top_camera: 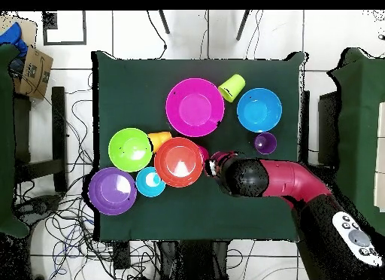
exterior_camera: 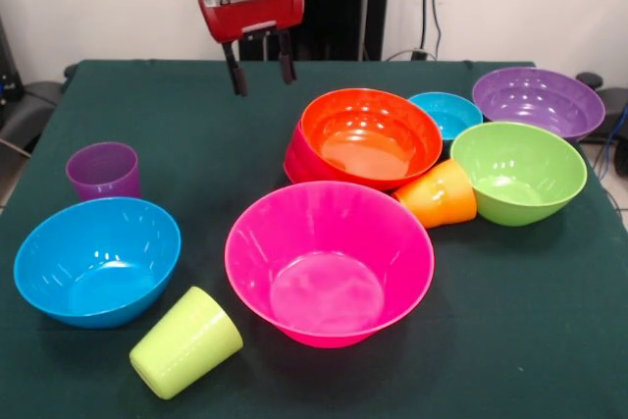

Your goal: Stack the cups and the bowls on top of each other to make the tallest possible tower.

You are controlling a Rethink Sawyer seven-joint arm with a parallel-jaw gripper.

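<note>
My gripper [exterior_camera: 261, 71] hangs open and empty above the table's far middle, just left of the orange bowl [exterior_camera: 371, 134]. That bowl sits tilted on a small red bowl [exterior_camera: 294, 159], forming a low tower. The big pink bowl [exterior_camera: 329, 262] stands alone in front. At the left are a blue bowl [exterior_camera: 96, 260], an upright purple cup [exterior_camera: 103, 171] and a lime cup [exterior_camera: 186, 342] on its side. An orange cup [exterior_camera: 439, 195] lies tipped against the lime green bowl [exterior_camera: 518, 172]. Behind them are a small light blue bowl [exterior_camera: 444, 113] and a purple bowl [exterior_camera: 538, 102].
In the overhead view the red arm [top_camera: 274, 179] reaches in from the lower right, ending beside the orange bowl [top_camera: 179, 162] and near the purple cup [top_camera: 265, 144]. Cables lie on the floor around the green-covered table [top_camera: 248, 209].
</note>
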